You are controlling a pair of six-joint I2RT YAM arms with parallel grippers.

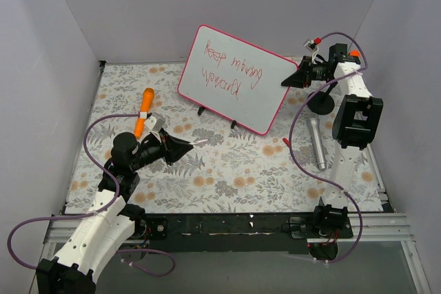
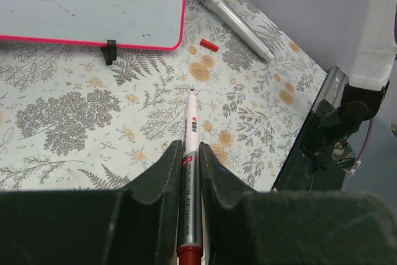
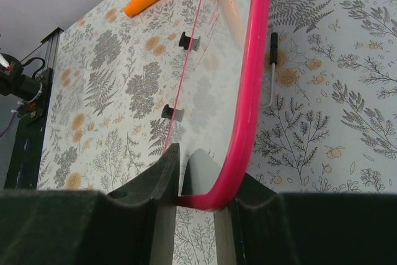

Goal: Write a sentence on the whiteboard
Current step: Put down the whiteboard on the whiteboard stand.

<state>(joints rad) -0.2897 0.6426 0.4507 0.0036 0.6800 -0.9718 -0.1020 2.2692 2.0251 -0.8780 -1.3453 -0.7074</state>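
My left gripper (image 2: 189, 153), a little left of the surface's middle, is closed on a slim white uncapped marker pen with a red tip (image 2: 191, 122). Risk: the exposed tip may smear the cloth or dry out.

The large glossy white whiteboard with a pink frame (image 1: 238, 77) stands toward the far edge. The red handwritten sentence (image 1: 231, 67) sits on it in two lines.

My right gripper (image 3: 198, 175) pinches the board's right frame edge. Risk: the hold is thin and glossy, so the board may twist, slip or tip.

Surface: floral-printed cloth (image 1: 227, 170). An orange tapered plastic object (image 1: 145, 111) lies at left, then a small red cap (image 2: 209, 45), then a silver microphone (image 1: 317, 144) by the right edge. Plain white walls enclose it.
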